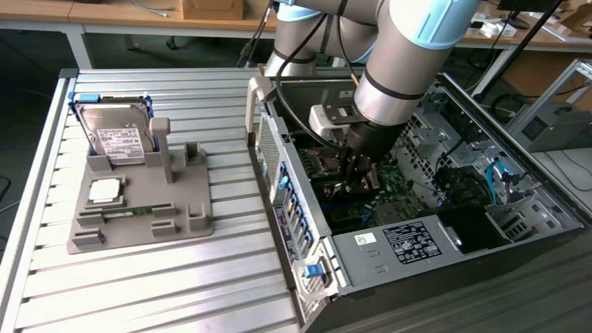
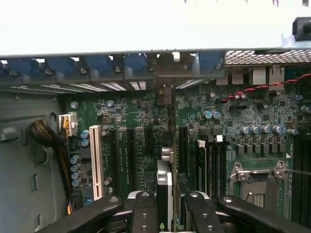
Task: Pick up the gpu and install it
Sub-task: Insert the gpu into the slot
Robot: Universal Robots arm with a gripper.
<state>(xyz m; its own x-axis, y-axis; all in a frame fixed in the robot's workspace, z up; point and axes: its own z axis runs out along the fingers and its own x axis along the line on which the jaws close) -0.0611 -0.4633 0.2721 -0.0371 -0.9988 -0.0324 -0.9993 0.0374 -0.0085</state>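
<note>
The gripper (image 2: 165,213) is clamped narrow on the gpu (image 2: 164,187), held edge-on inside the open computer case (image 1: 306,229), just above the motherboard (image 2: 146,121) slots. Seating it well likely needs the card kept upright, its edge aligned with the slot (image 2: 172,136), and a straight press.

Even overhead light, case interior dim — wrist view's top overexposed

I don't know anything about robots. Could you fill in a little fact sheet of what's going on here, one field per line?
Setting: open computer case lying on a slatted metal table
Gripper: inside the case, shut on the gpu
Card position: edge-on, just above the green motherboard
Nearby slot: white expansion slot
Parts stand: holds a hard drive and a memory stick
</note>
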